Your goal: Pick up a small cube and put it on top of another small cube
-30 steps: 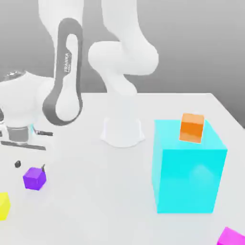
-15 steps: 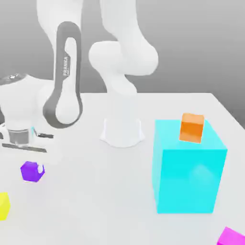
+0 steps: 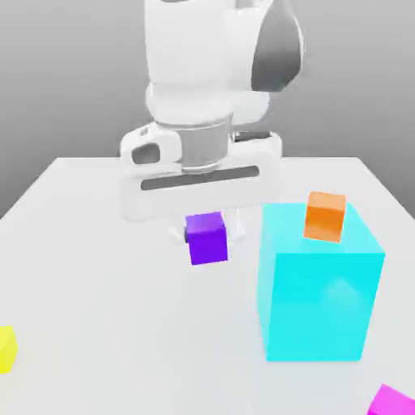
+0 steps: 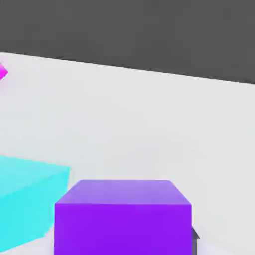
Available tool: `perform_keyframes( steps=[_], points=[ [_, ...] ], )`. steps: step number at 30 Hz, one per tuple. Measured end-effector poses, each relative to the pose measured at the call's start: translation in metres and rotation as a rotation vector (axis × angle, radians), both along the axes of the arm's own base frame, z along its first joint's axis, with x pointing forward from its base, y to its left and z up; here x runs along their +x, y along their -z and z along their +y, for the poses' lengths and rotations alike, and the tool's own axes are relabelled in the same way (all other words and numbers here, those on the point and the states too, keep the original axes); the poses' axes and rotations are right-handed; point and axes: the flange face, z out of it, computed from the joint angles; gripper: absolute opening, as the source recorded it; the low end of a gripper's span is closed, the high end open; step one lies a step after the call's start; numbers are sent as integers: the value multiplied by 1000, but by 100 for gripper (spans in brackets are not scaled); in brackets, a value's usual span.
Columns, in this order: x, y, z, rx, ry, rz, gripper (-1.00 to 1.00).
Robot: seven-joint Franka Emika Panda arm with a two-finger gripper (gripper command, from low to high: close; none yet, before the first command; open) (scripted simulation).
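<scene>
At the lower left edge of the exterior view lies a yellow cube (image 3: pixel 6 350), cut by the frame. Near the middle of the frame, the gripper (image 3: pixel 206 237) is closed on the small violet cube (image 3: pixel 208 240), carrying it clear of the white table (image 3: pixel 121 324). Right of centre stands the big cyan cube (image 3: pixel 314 304), with the orange cube (image 3: pixel 325 217) on its top; a magenta cube (image 3: pixel 393 403) sits in the lower right corner.

The step in hand looks like the carry. If the orange cube is the target, which I cannot tell for sure, the violet one should rise above it before going across, then come over its middle, turn to match its faces, and descend slowly until they touch. Too low a path could knock the orange cube off its perch.

The exterior view gives the cube's lift and the orange cube's seat; the hand view gives the held cube's near face, square to the camera, a dark sliver of fingertip (image 4: pixel 194 244) beside it, and the dark ground (image 4: pixel 127 32) beyond the table.
</scene>
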Motion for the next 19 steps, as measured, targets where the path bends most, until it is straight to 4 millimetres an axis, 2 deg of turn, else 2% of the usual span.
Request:
perform_keyframes(
  steps=[4,6,8,9,14,15,17,19],
  points=[
    [-45,-52,92,-44,-112,-2,-100],
    [-55,-40,107,-54,-130,-4,-100],
    [-58,-15,110,-56,-135,-4,-100],
    [-59,-5,110,-57,-136,-5,100],
    [-59,-5,110,-57,-136,-5,100],
    [-59,0,110,-59,-136,-5,100],
    [-59,-14,111,-62,-136,-6,100],
    [-58,-41,111,-63,-136,-7,100]
  ],
)
